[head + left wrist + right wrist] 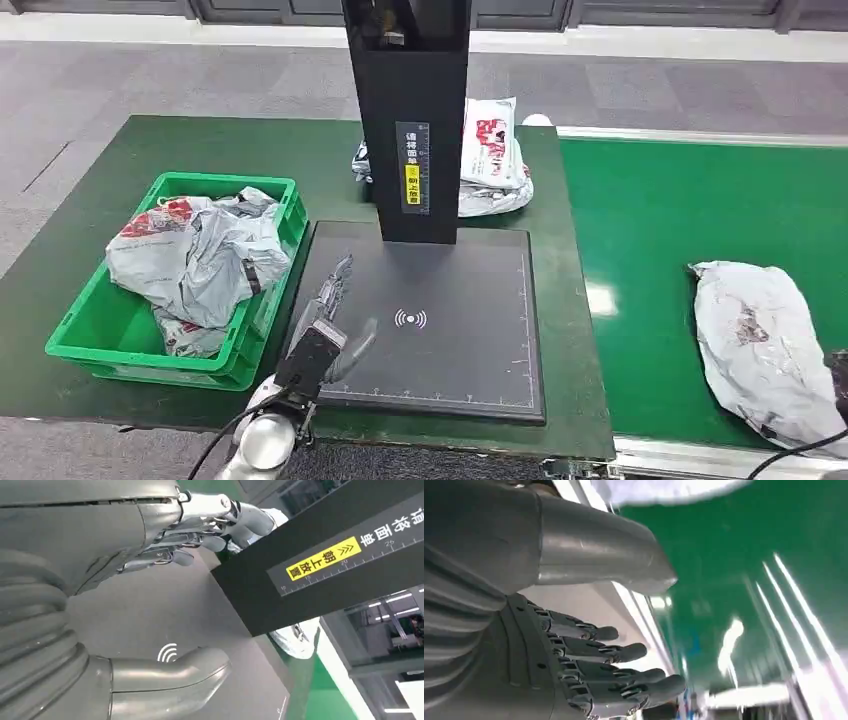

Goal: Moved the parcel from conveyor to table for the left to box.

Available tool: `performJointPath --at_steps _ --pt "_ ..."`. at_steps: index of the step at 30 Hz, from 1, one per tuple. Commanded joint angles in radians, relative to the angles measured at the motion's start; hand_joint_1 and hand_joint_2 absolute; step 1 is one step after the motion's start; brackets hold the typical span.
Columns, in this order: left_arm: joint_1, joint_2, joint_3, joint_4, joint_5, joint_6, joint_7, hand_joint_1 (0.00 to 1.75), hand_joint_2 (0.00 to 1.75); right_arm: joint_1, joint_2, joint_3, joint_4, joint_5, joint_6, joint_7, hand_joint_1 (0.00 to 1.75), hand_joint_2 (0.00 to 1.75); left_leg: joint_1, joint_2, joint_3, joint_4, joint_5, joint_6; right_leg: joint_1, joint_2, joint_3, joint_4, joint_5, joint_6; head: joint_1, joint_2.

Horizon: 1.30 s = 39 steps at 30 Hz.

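Parcel [765, 345] lying on the green conveyor [680, 210], well right of the desk [565, 330], long axis running roughly away from the robot and nearest the right robot hand [589, 665] (fingers apart, empty, beside the belt). Left robot hand [335, 300] likewise spread and empty over the dark scanner pad [450, 330]. Head view alone giving parcel, pad and green box [175, 280] together; left wrist view adding the yellow label [324, 559] up close.

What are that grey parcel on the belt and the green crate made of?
The parcel on the conveyor looks like a thin plastic mailer bag: glossy grey film, crumpled and creased, so whatever is inside seems soft. The green crate looks like rigid moulded plastic, with slotted walls, a thick rim and a slight sheen. It holds similar wrinkled bags.
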Motion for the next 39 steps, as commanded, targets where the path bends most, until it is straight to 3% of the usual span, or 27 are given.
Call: performJointPath --at_steps 1,5,10,14,15,18,21,36,39 --pt "-0.08 0.018 -0.049 0.119 0.016 -0.013 0.002 0.0 1.75 -0.171 -0.031 0.173 0.42 0.094 -0.001 0.02 0.0 1.75 0.002 0.002 -0.001 -0.002 0.003 0.0 0.002 0.005 -0.001 -0.005 0.005 -0.001 0.0 0.0" --pt "-0.098 0.013 -0.061 0.135 0.032 -0.02 0.004 0.0 1.75 -0.199 0.042 0.293 0.488 0.187 -0.025 0.052 0.0 1.75 0.002 0.003 -0.001 -0.002 0.003 0.0 0.002 0.005 -0.001 -0.004 0.004 -0.001 0.0 0.0" --pt "-0.104 0.014 -0.069 0.142 0.039 -0.023 0.002 0.0 1.75 -0.203 0.071 0.338 0.51 0.207 -0.032 0.045 0.0 1.75 0.002 0.001 -0.001 -0.002 0.004 -0.001 0.003 0.004 -0.001 -0.003 0.004 -0.001 0.0 0.0" --pt "-0.098 0.021 -0.074 0.142 0.056 -0.026 0.005 0.0 1.75 -0.235 0.173 0.373 0.546 0.168 -0.067 0.018 0.0 1.75 0.003 0.002 -0.001 -0.002 0.003 -0.002 0.003 0.005 -0.001 -0.003 0.004 -0.002 0.0 0.0" --pt "-0.095 0.024 -0.075 0.138 0.059 -0.024 0.004 0.0 1.75 -0.247 0.192 0.369 0.556 0.135 -0.081 -0.003 1.75 1.75 0.003 0.003 -0.001 -0.001 0.003 -0.002 0.003 0.005 -0.001 -0.002 0.003 -0.001 0.0 0.0" --pt "-0.087 0.033 -0.075 0.133 0.064 -0.014 0.004 0.0 1.75 -0.267 0.226 0.382 0.56 0.089 -0.087 -0.031 1.75 1.75 0.002 0.005 -0.001 -0.001 0.003 -0.002 0.003 0.007 -0.002 0.0 0.003 -0.001 0.0 0.0" --pt "-0.086 0.033 -0.075 0.135 0.064 -0.013 0.003 0.0 1.75 -0.269 0.223 0.384 0.559 0.088 -0.086 -0.031 1.75 1.75 0.001 0.0 -0.002 -0.001 0.004 -0.002 0.002 0.002 -0.002 0.0 0.002 -0.001 0.0 0.0" --pt "-0.086 0.039 -0.079 0.172 0.082 0.019 -0.017 0.0 1.75 -0.282 0.211 0.386 0.596 -0.081 0.005 -0.075 1.75 1.75 0.002 -0.002 -0.002 -0.001 0.004 -0.003 0.002 0.002 -0.001 -0.001 0.003 -0.001 0.0 0.0" --pt "-0.083 0.043 -0.081 0.175 0.087 0.025 -0.021 0.0 1.75 -0.288 0.212 0.322 0.593 -0.214 0.062 -0.14 1.75 1.75 0.001 -0.002 -0.002 -0.001 0.004 -0.002 0.002 0.001 -0.001 -0.001 0.002 -0.001 0.0 0.0"
